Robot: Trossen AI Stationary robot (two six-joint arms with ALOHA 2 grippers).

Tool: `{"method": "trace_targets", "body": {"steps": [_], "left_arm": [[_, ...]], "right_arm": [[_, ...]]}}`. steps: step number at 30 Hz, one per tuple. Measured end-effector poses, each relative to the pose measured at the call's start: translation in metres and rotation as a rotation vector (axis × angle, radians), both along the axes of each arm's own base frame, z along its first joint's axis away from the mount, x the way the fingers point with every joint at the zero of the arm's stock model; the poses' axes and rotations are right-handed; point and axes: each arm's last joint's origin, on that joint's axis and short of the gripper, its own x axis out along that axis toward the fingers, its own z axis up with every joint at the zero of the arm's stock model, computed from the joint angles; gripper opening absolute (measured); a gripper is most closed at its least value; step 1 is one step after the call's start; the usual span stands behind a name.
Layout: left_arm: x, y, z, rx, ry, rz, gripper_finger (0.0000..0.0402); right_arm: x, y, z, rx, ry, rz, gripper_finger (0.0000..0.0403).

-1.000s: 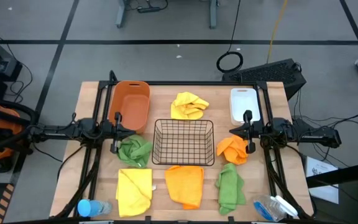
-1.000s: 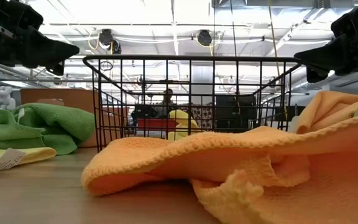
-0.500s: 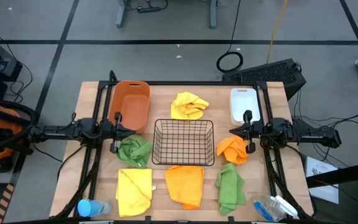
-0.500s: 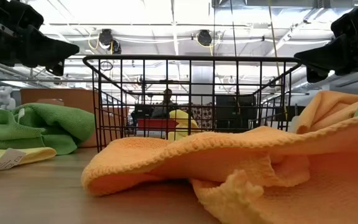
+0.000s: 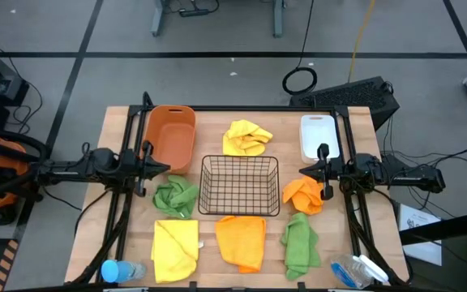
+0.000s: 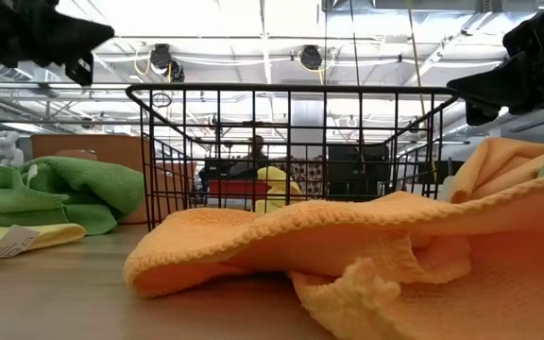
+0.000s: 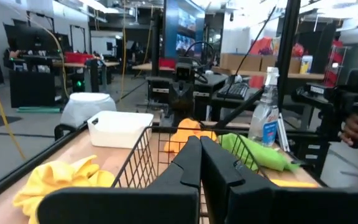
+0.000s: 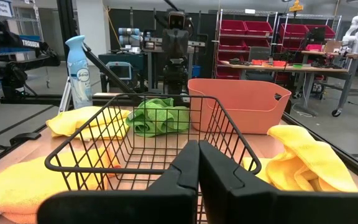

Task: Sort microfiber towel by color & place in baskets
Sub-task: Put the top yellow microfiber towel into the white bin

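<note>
At the left edge of the table, the left gripper has its fingers pressed tight together with nothing between them, and it points toward the black wire basket in the middle. Across the table, the right gripper is pinched closed too, and it holds nothing. Only the view from above shows everything at once: the orange tub at the back left, the white bin at the back right, a yellow towel between them, a green towel and an orange towel beside the basket, and yellow, orange and green towels along the front. The low view hides most of that behind a big orange towel, but it looks through the basket wires into the room. The left wrist view shows a spray bottle past the white bin. The right wrist view shows another spray bottle and the orange tub.
</note>
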Motion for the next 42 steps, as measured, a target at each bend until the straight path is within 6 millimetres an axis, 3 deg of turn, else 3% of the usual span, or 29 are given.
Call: {"method": "trace_targets", "body": {"steps": [10, 18, 29, 36, 42], "left_arm": [[-0.005, 0.0, 0.05, 0.004, 0.094, -0.002, 0.0004], [0.0, 0.0, 0.11, 0.059, 0.132, 0.0, 0.0004], [0.025, -0.001, 0.177, 0.062, 0.202, 0.01, 0.0004], [0.046, 0.0, 0.19, 0.142, 0.263, 0.058, 0.0004], [0.047, 0.0, 0.189, 0.172, 0.27, 0.049, 0.0004]], "right_arm": [[0.0, 0.0, 0.0, 0.0, 0.0, 0.0, 0.0], [0.0, 0.0, 0.0, 0.0, 0.0, 0.0, 0.0], [0.0, 0.0, 0.0, 0.011, 0.0, 0.0, 0.0], [0.0, 0.0, 0.0, 0.115, -0.002, 0.003, 0.0], [0.0, 0.0, 0.001, 0.213, -0.013, 0.007, 0.0]]}}
